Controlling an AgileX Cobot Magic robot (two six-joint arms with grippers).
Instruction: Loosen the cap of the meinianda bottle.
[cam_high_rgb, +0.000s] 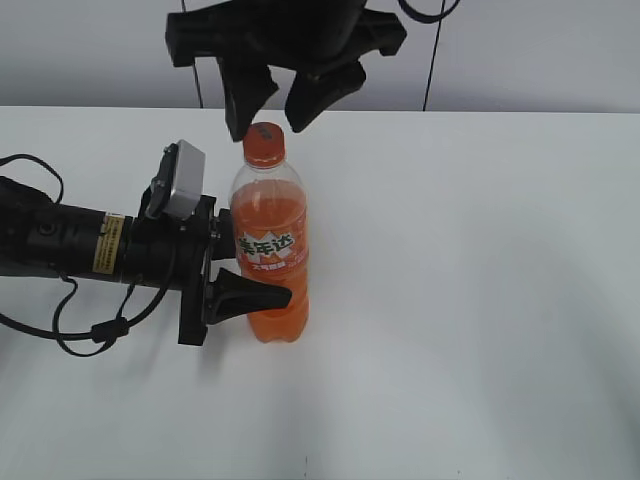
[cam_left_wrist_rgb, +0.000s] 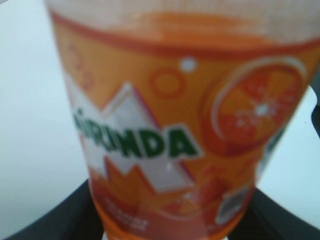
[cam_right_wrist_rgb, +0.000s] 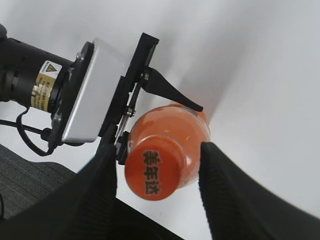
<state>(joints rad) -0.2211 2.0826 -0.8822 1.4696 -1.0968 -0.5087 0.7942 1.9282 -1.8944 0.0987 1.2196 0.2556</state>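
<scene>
Exterior view shows us the meinianda bottle (cam_high_rgb: 270, 240) standing upright on the white table (cam_high_rgb: 480, 300), a little left of the middle. Our left gripper (cam_high_rgb: 240, 275) comes from the left side, lying horizontal, and its two black fingers clasp the lower half of the bottle at the label; one finger (cam_high_rgb: 255, 293) passes in front of the bottle and touches it. So we say this hand is grasping the bottle body.

Our right gripper (cam_high_rgb: 275, 110) hangs from above, over the cap (cam_high_rgb: 265, 143). Its two fingers stand apart, one on each side of the cap. In the right wrist view the cap (cam_right_wrist_rgb: 152, 172) is between the two ribbed pads (cam_right_wrist_rgb: 227, 195), and we see a gap on both sides, wider on the right. The pads are near the cap but not pressing on it, so this hand is released and holds nothing.

Left wrist view is filled almost fully by the bottle label (cam_left_wrist_rgb: 175, 135), very close and blurred; green letters and an orange slice drawing are readable, but the top and bottom of the bottle are cut off. Only dark corners of the fingers (cam_left_wrist_rgb: 285, 215) appear at the lower edge. In the exterior view the upper part of the right arm is cut off by the frame.
</scene>
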